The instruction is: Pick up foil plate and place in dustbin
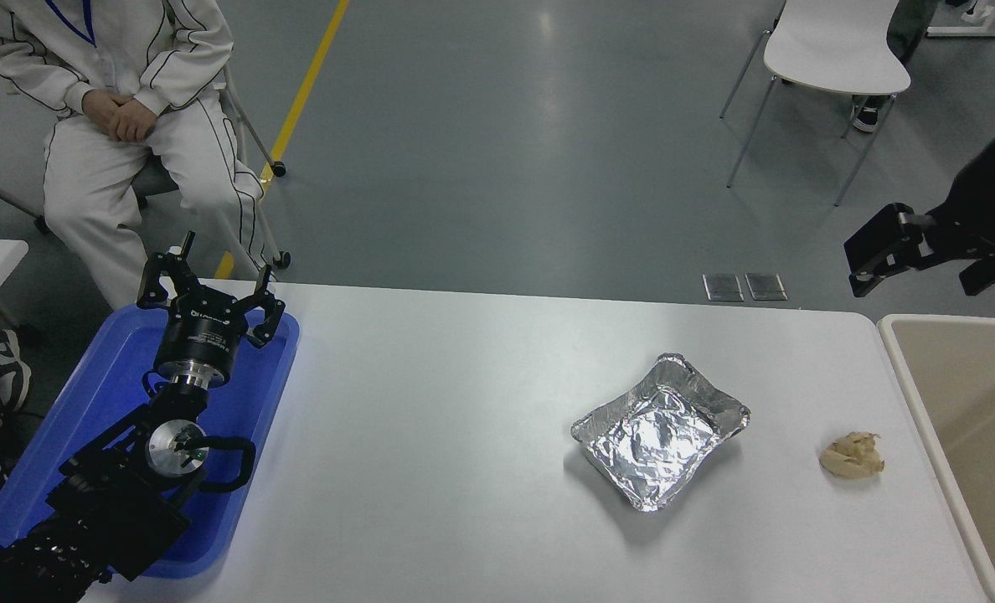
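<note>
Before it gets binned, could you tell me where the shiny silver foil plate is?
The shiny silver foil plate lies right of centre on the white table, left of the beige paper wad.

High head view, looking down, table [464, 469] forward

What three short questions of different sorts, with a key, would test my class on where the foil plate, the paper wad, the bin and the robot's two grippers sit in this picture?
1. True or false: the shiny square aluminium-foil plate already lies inside the large beige plastic dustbin.
2. Which lies nearer the dustbin: (a) the foil plate, (b) the small beige paper wad, (c) the flat blue plastic tray?
3. Fill in: the left gripper is parked over the ____, while the right gripper hangs beyond the white table's far right corner.

Key
1. False: it rests on the table.
2. b
3. blue tray
</note>
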Motion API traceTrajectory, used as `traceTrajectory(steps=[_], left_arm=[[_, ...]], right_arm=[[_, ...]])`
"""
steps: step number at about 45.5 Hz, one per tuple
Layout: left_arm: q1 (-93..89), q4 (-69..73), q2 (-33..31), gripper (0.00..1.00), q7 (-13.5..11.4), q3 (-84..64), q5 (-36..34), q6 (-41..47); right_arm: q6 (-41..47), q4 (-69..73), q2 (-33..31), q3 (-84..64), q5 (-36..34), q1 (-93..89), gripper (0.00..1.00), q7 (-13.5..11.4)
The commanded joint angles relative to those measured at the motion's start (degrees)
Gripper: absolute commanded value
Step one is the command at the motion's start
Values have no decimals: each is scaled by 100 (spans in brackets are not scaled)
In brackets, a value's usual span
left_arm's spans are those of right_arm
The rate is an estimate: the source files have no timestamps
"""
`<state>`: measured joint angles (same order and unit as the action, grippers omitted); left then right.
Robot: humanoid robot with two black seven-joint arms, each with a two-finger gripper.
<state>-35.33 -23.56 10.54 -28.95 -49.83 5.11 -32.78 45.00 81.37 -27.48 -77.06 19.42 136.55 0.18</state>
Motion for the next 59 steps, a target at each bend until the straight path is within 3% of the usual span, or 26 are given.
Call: traceTrajectory(steps=[1, 55, 59], left_arm=[[0, 0, 0, 100, 3, 0, -1, 0], [0, 0, 0, 100, -6, 0, -1, 0], [0, 0, 0, 100, 3, 0, -1, 0]], right_arm=[[0, 2, 15, 7, 1, -225, 100, 0], [0, -42, -266, 692, -158, -1411, 100, 0], [-745, -42, -311, 789, -219, -1780, 100, 0]])
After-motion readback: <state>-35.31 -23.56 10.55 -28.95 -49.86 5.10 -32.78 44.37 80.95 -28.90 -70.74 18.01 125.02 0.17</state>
